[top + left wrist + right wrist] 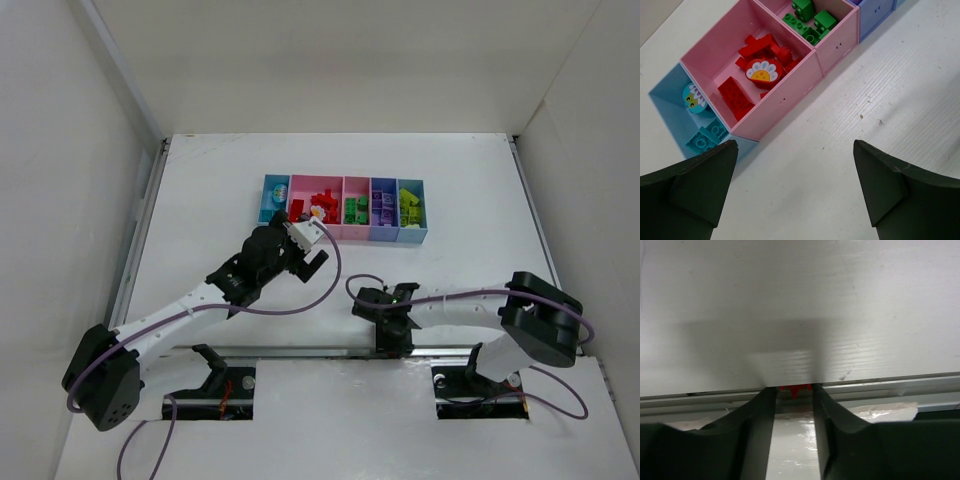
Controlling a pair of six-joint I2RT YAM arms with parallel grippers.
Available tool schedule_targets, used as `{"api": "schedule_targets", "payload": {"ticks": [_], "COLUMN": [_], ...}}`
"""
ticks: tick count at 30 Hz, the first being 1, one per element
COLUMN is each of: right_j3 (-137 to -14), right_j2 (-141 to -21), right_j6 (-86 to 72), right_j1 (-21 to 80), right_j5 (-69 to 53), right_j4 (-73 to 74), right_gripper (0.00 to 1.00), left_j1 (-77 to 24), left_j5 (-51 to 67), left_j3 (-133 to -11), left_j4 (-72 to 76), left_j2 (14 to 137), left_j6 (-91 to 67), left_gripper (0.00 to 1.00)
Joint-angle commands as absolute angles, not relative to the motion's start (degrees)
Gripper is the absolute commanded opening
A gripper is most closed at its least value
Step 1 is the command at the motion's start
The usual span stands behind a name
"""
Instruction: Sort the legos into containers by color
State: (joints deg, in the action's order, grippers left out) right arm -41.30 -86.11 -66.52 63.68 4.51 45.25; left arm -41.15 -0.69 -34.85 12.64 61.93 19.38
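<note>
White surface (200,200); containers (385,238) sit at 12 o'clock, sorted legos (757,70) inside. My left end effector (795,145) hangs wide and empty just before them, ready to fetch, I judge. At 6 o'clock my right end effector (794,396) stands narrowed about a probable red lego (796,388); whether it grips, I cannot tell.
</note>
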Motion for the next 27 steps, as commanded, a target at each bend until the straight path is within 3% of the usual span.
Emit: {"api": "schedule_targets", "payload": {"ticks": [1,3,11,16,27], "right_j3": [-40.6,-40.6,-44.5,-45.2,-53.3], "right_j2": [-87.3,-86.7,-86.7,-84.8,-81.7], "right_j6": [-68.1,-68.1,-68.1,-68.1,-64.5], "right_j1": [65.0,65.0,65.0,65.0,68.3], "right_j5": [4.7,5.3,9.0,10.6,14.0], "right_j4": [45.7,45.7,50.8,52.3,57.0], "right_gripper": [0.38,0.38,0.14,0.1,0.1], "left_j1": [-41.0,-41.0,-40.5,-40.0,-39.5], "left_j5": [-1.4,-1.4,-1.4,-0.4,-0.4], "left_j3": [-34.5,-34.5,-34.5,-34.5,-34.5], "left_j4": [15.2,15.2,15.2,15.2,14.7], "left_j2": [59.9,59.9,59.4,59.4,59.4], "left_j6": [19.0,19.0,19.0,19.0,18.5], "left_gripper": [1.0,1.0,1.0,1.0,1.0]}}
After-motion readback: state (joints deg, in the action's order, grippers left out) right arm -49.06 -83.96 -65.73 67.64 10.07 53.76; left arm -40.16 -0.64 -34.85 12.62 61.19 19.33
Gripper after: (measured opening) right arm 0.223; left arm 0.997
